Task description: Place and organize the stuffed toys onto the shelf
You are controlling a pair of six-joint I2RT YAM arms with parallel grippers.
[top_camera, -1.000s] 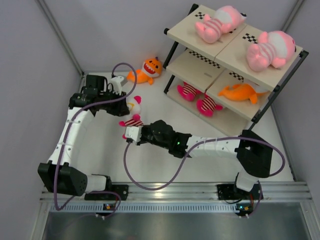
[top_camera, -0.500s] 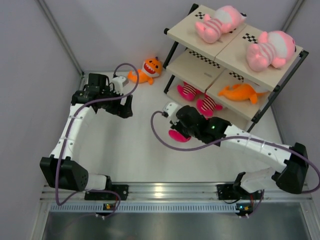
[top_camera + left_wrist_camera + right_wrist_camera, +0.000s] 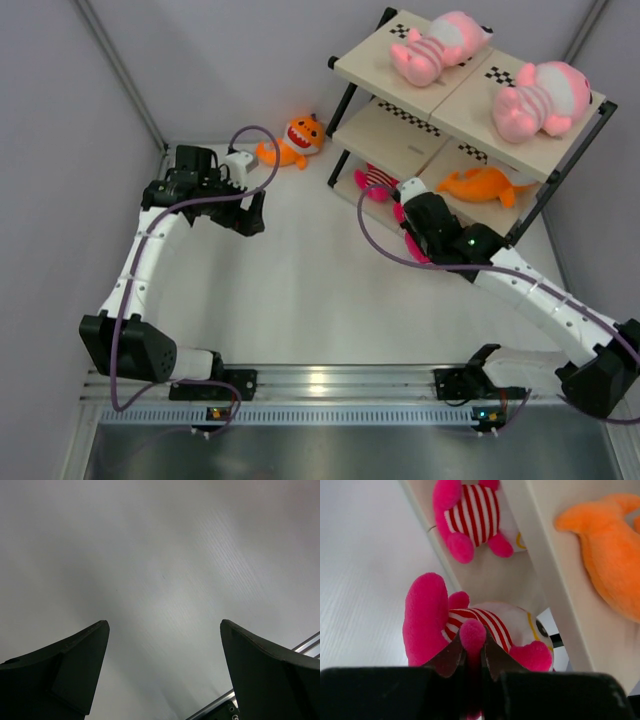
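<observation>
While by shelf (image 3: pixel 545 565), toy (image 3: pixel 475 620) within gripper (image 3: pixel 472 656).

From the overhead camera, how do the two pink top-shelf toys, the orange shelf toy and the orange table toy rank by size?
1. Left pink toy and right pink toy: alike, both nearest the camera.
2. Orange shelf toy.
3. Orange table toy, only slightly smaller.
</observation>
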